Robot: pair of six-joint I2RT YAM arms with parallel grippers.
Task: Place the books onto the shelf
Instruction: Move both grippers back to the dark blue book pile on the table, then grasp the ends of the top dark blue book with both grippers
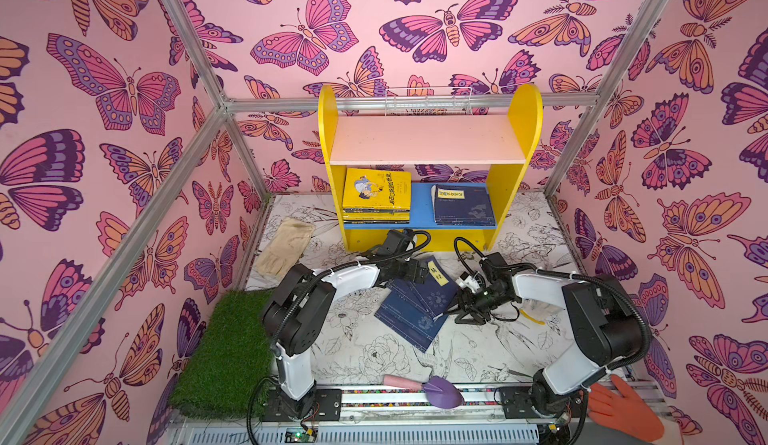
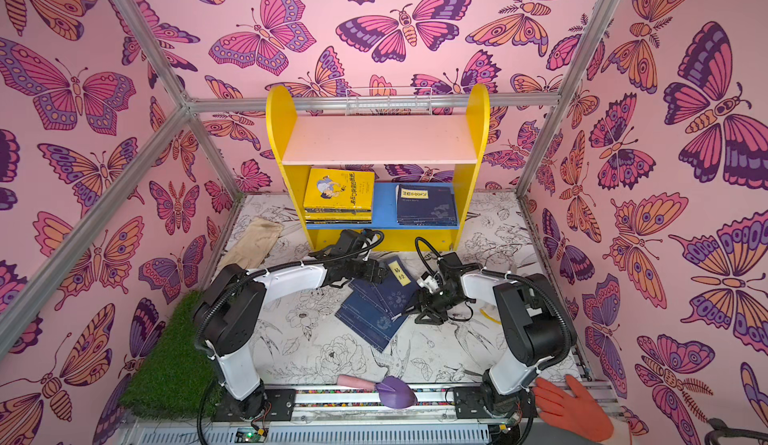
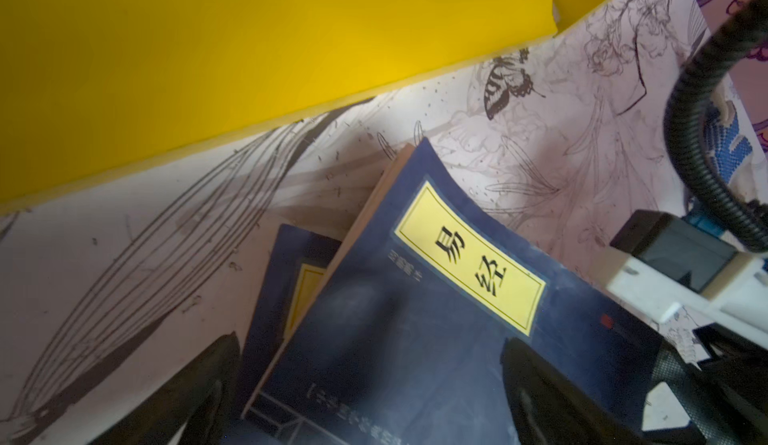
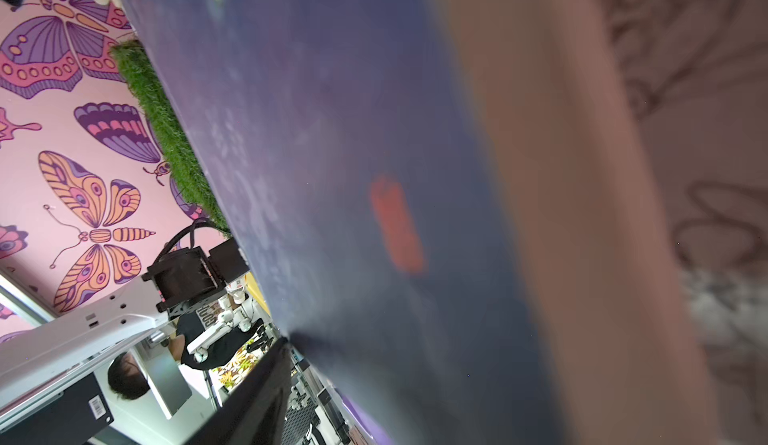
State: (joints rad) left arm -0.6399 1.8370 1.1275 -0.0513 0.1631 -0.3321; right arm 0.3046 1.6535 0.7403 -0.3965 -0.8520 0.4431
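Books, navy, lie fanned on the tabletop at 6 o'clock of the shelf in both top views. The top book is tipped up off the rest. A yellow stack and a navy stack lie flat on the blue lower board. The left end effector hangs spread above the top book's 11 o'clock end. The right end effector is at the pile's 3 o'clock edge; I cannot tell whether it pinches. The step looks like lifting that book; next, a firm pinch on its raised edge.
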